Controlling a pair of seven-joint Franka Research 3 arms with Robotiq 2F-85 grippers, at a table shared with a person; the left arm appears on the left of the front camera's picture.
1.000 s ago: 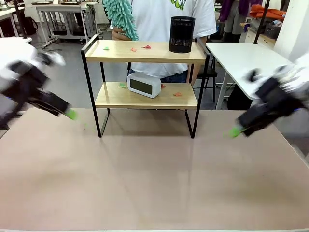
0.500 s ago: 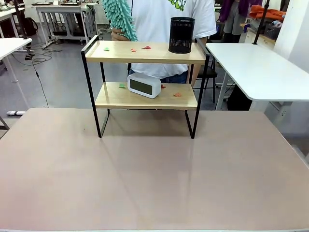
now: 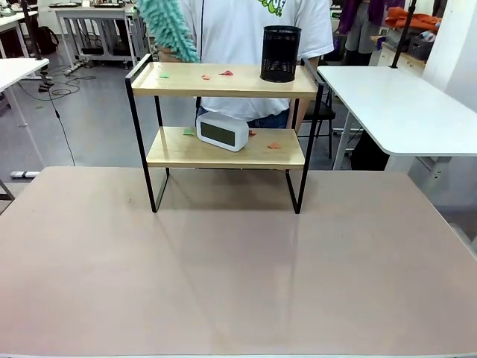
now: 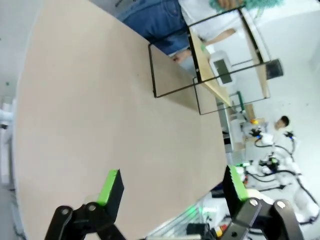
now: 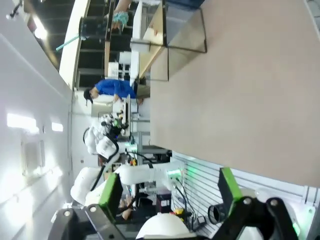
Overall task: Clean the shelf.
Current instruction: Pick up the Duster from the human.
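Observation:
The shelf (image 3: 223,80) stands at the table's far side, with a black mesh cup (image 3: 281,54) on its top board and a white digital clock (image 3: 222,130) on its lower board. Small green and red scraps (image 3: 226,72) lie on both boards. Behind it a person holds a teal fluffy duster (image 3: 165,30) over the top board's left end. My left gripper (image 4: 172,184) is open and empty above the table, far from the shelf (image 4: 214,82). My right gripper (image 5: 169,187) is open too, with the shelf (image 5: 152,40) far ahead.
The beige table (image 3: 223,276) stretches bare between me and the shelf. A white side table (image 3: 395,97) stands at the back right, and another white table edge (image 3: 15,71) at the left. Other tables and cables lie farther back.
Both arms, blurred at the table's sides a second ago, have left the front view. The person's duster has swung left and tilted over the top board.

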